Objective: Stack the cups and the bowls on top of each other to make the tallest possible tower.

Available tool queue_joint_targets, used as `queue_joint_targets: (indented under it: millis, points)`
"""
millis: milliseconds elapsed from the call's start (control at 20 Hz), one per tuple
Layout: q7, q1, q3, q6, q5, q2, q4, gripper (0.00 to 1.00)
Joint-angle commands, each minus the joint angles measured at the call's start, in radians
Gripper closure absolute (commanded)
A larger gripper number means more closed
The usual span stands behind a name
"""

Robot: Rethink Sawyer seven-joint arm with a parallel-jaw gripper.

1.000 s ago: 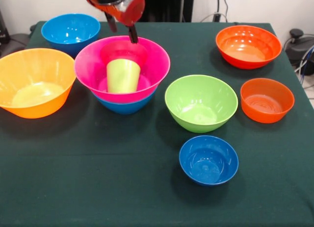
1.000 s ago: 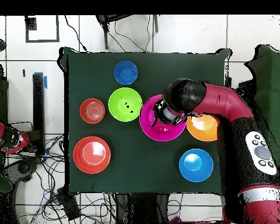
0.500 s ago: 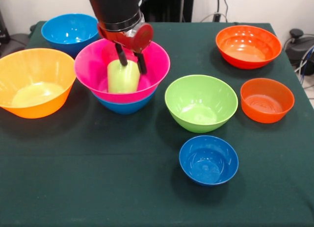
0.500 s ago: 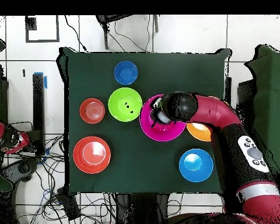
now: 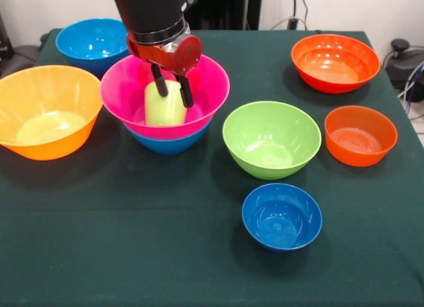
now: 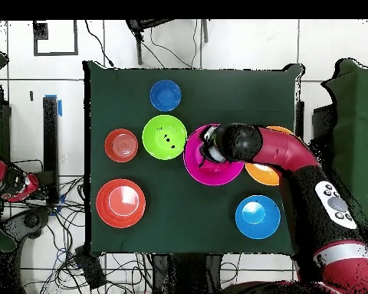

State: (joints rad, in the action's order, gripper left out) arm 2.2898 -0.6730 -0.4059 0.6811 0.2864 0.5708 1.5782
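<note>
We see gripper (image 5: 169,89) inside pink bowl (image 5: 207,95), fingers (image 5: 183,91) spread apart, straddling lime cup (image 5: 162,107); pink bowl nested in blue bowl (image 5: 169,145).

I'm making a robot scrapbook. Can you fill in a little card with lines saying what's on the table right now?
tower so far: pink bowl sits in a blue bowl
cup: lime, upright inside the pink bowl
gripper: open, fingers either side of the cup
loose bowls: orange, blue, green, small blue, two red-orange
table: dark green cloth
</note>
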Motion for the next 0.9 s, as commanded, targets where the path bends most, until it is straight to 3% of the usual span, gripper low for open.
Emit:
queue_joint_targets:
  millis: [50,300,450,900]
  points:
    - [-0.014,0.009,-0.03,-0.082,0.011,-0.01,0.103,0.0]
    - [0.141,0.041,0.023,-0.165,-0.034,0.097,0.159,0.0]
    - [0.202,0.063,0.062,-0.207,-0.065,0.121,0.168,0.0]
    - [0.253,0.112,0.177,-0.28,-0.146,0.191,0.232,0.0]
